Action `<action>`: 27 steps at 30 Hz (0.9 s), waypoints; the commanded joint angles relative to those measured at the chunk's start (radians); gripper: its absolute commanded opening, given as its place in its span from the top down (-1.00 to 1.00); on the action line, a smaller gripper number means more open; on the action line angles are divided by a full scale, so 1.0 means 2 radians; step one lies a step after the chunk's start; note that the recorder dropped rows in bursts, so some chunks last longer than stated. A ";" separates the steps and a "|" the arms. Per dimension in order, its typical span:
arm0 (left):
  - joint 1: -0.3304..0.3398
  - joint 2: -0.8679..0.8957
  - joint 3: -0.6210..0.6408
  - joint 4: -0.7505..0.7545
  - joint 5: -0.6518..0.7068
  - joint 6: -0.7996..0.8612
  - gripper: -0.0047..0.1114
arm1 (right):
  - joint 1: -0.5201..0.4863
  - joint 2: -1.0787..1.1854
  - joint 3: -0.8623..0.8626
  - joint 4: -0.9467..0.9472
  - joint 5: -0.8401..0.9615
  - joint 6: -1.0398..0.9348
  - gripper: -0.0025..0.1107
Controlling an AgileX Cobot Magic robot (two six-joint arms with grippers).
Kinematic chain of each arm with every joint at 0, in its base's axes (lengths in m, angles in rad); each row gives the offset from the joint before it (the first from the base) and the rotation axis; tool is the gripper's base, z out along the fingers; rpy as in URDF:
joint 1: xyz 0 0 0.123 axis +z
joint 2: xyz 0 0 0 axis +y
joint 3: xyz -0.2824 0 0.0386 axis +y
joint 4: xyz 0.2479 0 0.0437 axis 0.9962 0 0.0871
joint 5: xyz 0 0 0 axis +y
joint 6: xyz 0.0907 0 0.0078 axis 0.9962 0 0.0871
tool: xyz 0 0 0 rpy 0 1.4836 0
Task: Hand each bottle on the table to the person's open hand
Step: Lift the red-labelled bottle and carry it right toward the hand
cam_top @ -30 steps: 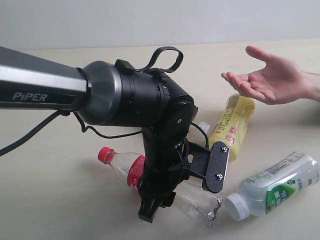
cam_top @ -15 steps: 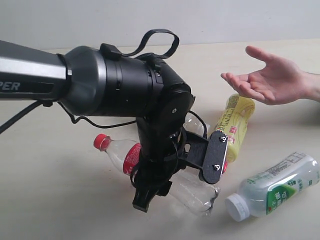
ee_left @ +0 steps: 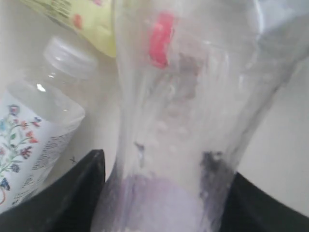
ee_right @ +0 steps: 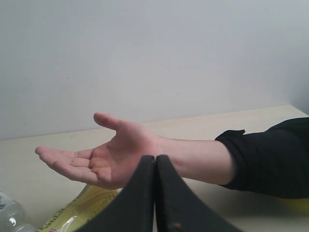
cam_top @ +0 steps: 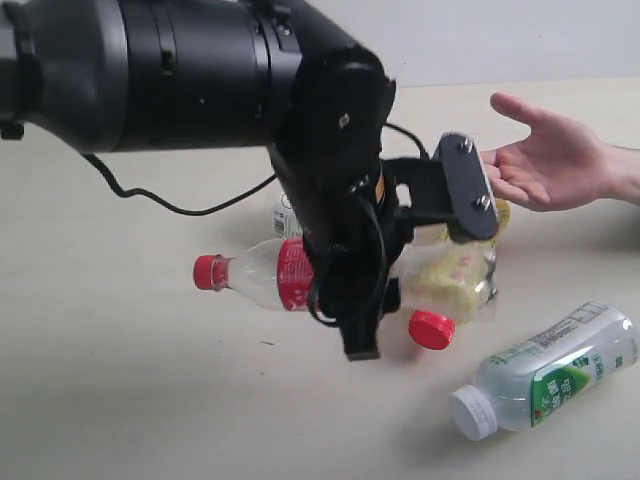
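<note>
My left gripper (cam_top: 418, 275) is shut on the clear bottle with the red cap and red label (cam_top: 293, 272), holding it level in the air above the table (cam_top: 100, 390). In the left wrist view the bottle's clear body (ee_left: 178, 121) fills the gap between the black fingers (ee_left: 72, 193). The person's open hand (cam_top: 545, 160) waits palm up at the far right, a little beyond the held bottle. The yellow bottle's red cap (cam_top: 431, 329) shows below the gripper. The green-white bottle (cam_top: 550, 375) lies at the front right. My right gripper (ee_right: 155, 166) is shut and empty, facing the hand (ee_right: 111, 159).
The short clear bottle with the flowered label (ee_left: 29, 130) lies beside the yellow bottle (ee_left: 82, 19), mostly hidden behind my left arm in the exterior view. A black sleeve (ee_right: 270, 159) covers the person's arm farther up from the bare wrist. A pale wall stands behind the table.
My left arm has lifted the red-label bottle off the table and carried it up and to the right, toward the hand. The hand and the other bottles have stayed put.
</note>
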 commanded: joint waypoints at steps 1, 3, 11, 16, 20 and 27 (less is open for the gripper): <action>-0.002 -0.009 -0.056 0.002 0.017 -0.133 0.92 | 0.001 -0.001 0.002 -0.003 -0.004 -0.001 0.96; -0.002 -0.009 -0.079 0.002 0.016 -0.192 0.92 | 0.001 -0.001 0.002 -0.003 -0.004 -0.001 0.96; -0.002 -0.009 -0.131 0.002 0.009 -0.322 0.92 | 0.001 -0.001 0.002 -0.003 -0.004 -0.001 0.96; -0.001 -0.004 -0.148 -0.021 0.006 -0.417 0.92 | 0.001 -0.001 0.002 -0.003 -0.004 -0.001 0.96; 0.006 0.008 -0.161 -0.036 0.005 -0.487 0.92 | 0.001 -0.001 0.002 -0.003 -0.004 -0.001 0.96; 0.040 0.035 -0.199 -0.172 -0.008 -0.495 0.92 | 0.001 -0.001 0.002 -0.003 -0.004 -0.001 0.96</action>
